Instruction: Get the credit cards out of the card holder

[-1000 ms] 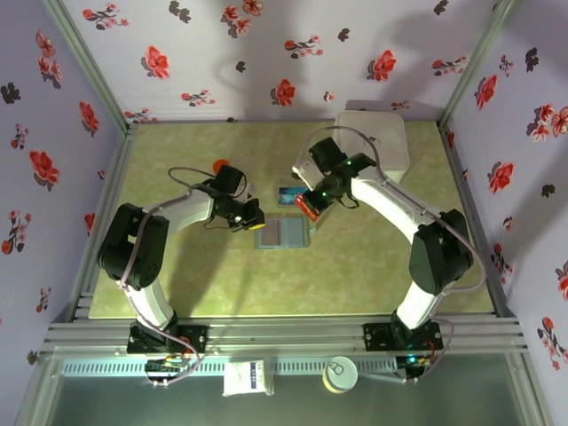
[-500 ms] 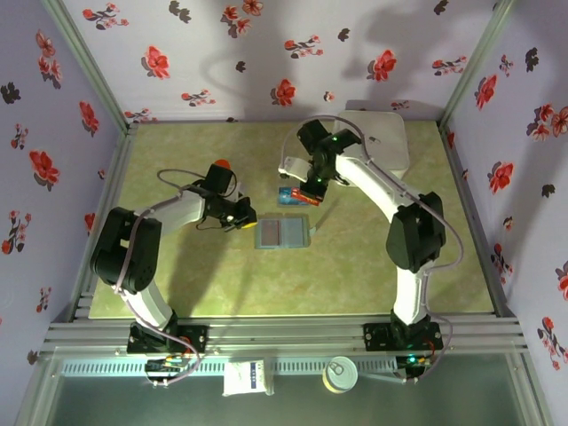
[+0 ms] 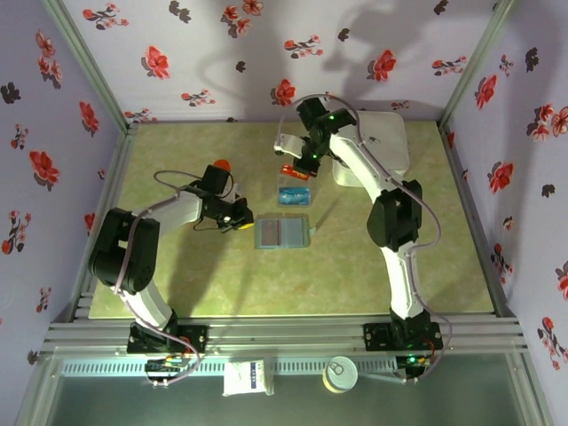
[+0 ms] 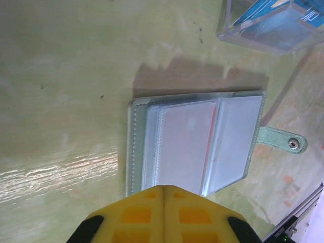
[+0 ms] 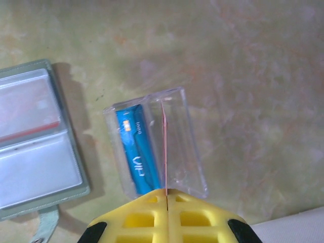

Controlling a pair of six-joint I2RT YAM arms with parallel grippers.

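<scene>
Red credit card looks light, stiff, slippery; right claw pinches its thin edge, left claw clenched empty beside card holder.

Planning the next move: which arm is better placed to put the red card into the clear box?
Right: the right hand holds the red card lined up with the clear box. The left hand is at the wallet.
</scene>
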